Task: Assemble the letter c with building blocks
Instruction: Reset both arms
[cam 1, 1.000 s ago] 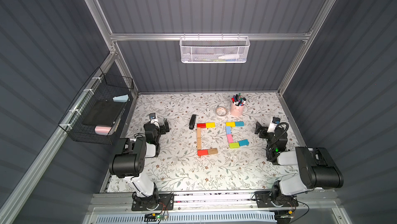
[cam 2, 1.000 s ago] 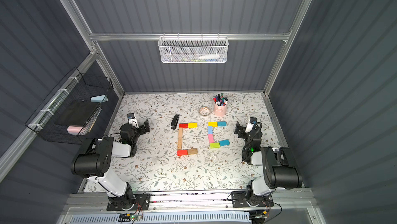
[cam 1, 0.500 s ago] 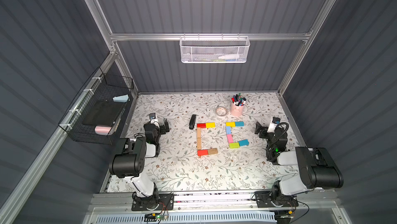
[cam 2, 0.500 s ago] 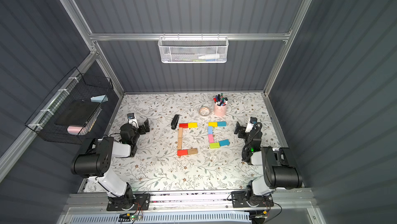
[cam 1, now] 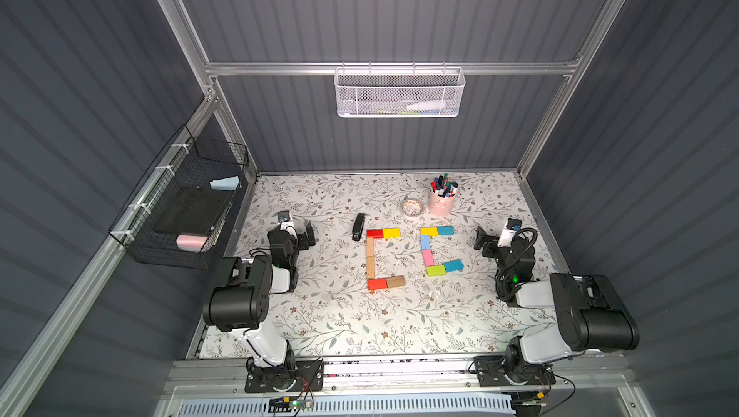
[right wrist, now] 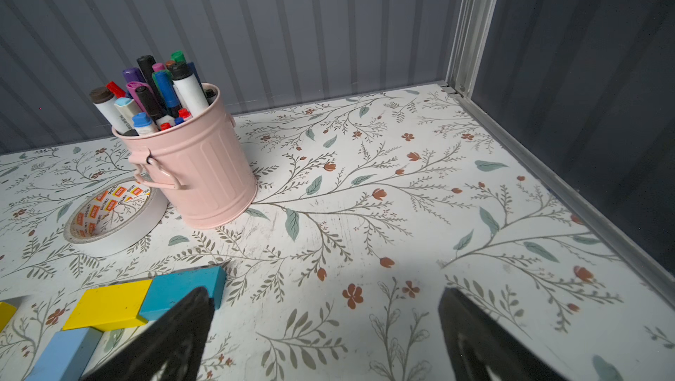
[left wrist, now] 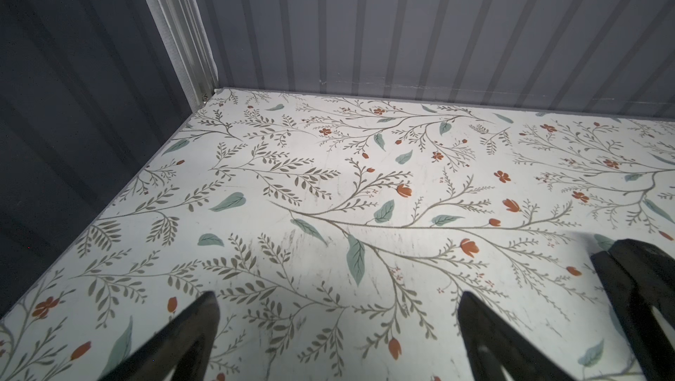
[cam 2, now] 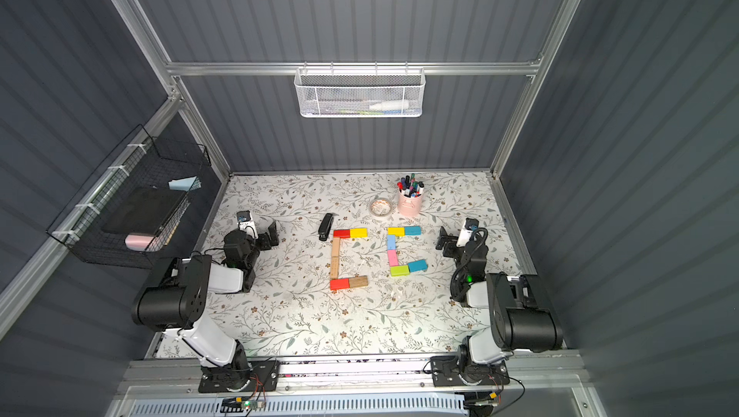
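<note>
Floral table (cam 1: 360, 323): blocks (cam 1: 370, 261); stapler (cam 1: 358, 226); tape (cam 1: 412, 207); bucket (cam 1: 441, 204)

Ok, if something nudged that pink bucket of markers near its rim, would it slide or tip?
Probably tip: the pink bucket narrows toward its base, and the markers stand well above its rim, so it looks top-heavy. Pushed low, the smooth tabletop suggests it would slide instead.

Building blocks (cam 1: 370, 262) lie flat in two side-by-side C shapes: red-yellow-wood C (cam 1: 376, 284), yellow-teal-blue-pink-green C (cam 1: 427, 258).

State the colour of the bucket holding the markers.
Bucket: pale pink, clearest in the right wrist view.
</note>
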Controlling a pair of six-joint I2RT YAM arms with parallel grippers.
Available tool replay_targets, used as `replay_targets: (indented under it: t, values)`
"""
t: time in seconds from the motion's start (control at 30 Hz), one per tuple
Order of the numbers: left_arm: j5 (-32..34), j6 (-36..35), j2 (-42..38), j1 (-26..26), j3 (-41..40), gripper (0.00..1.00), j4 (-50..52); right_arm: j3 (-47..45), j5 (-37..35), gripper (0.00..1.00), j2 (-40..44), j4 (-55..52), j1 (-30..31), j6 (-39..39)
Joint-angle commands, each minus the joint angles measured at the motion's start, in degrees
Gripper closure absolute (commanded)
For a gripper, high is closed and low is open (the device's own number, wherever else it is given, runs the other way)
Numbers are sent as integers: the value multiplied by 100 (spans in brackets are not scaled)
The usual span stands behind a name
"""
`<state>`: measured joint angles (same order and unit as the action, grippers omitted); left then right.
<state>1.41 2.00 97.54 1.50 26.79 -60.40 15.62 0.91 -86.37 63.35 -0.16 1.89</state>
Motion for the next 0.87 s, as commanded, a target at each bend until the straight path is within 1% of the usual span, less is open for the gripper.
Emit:
replay_targets:
  t: [0.0, 0.03, 0.07, 0.13, 0.2, 0.27, 0.3, 0.33, 0.4, 0.43, 0.47, 0.5, 0.83]
  values:
    - [186, -15, -103, -27, -321, 0, -487, 29, 32, 1, 59, 68, 16, -66]
    - [305, 40, -96, -27, -375, 0, -615, 29, 32, 1, 59, 68, 16, -71]
    - [466, 105, -69, -27, -300, 0, -539, 29, 32, 1, 59, 63, 16, -67]
    - [802, 177, -23, -56, 30, 0, 154, 27, 33, 1, 60, 67, 16, -67]
    - [544, 43, -66, -97, -209, 0, -303, 29, 32, 1, 59, 64, 16, -73]
    - [-26, -184, -164, -97, -533, 0, -827, 29, 33, 1, 63, 65, 17, -70]
    - [-177, -239, -121, -97, -585, 0, -990, 29, 32, 1, 59, 70, 21, -66]
    - [-163, -257, -46, -97, -494, 0, -982, 29, 32, 1, 59, 65, 16, -66]
    - [-106, -220, -50, -97, -45, 0, -104, 29, 32, 1, 59, 64, 16, -66]
    - [-226, -247, 11, -90, 83, 0, 111, 29, 35, 1, 59, 65, 16, -69]
    - [-181, -197, 21, -63, 22, 0, -75, 29, 32, 1, 59, 63, 16, -70]
    - [-51, -174, -16, -62, 47, 0, 73, 29, 33, 1, 59, 64, 16, -71]
    - [-150, -174, 2, -53, 90, 0, 108, 29, 32, 1, 59, 70, 16, -66]
